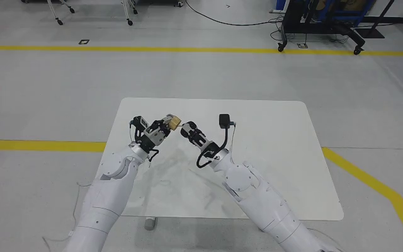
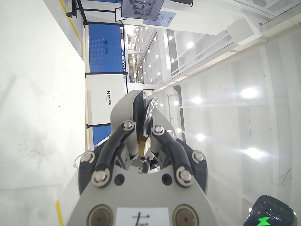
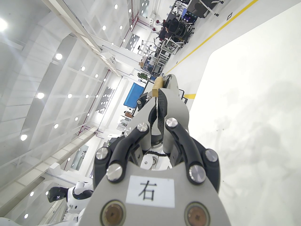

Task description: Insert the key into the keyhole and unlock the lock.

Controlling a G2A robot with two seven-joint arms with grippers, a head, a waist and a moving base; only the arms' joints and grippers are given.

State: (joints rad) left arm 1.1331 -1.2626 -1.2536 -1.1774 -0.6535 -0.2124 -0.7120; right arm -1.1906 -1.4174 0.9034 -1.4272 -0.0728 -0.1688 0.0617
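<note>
Your left gripper [image 1: 167, 123] is pinched on the lock [image 1: 174, 120] and holds it above the desk [image 1: 277, 164], left of the desk's middle and nearer its far edge. In the left wrist view the brass body sits deep between the fingers [image 2: 138, 109], with the shackle [image 2: 149, 111] toward their tips. Your right gripper [image 1: 187, 130] faces it from just beside, pressed together on the key [image 3: 156, 105]. The key's tip meets the lock's brass body, but you cannot tell whether it sits in the keyhole. Both forearms angle inward from the desk's near edge.
</note>
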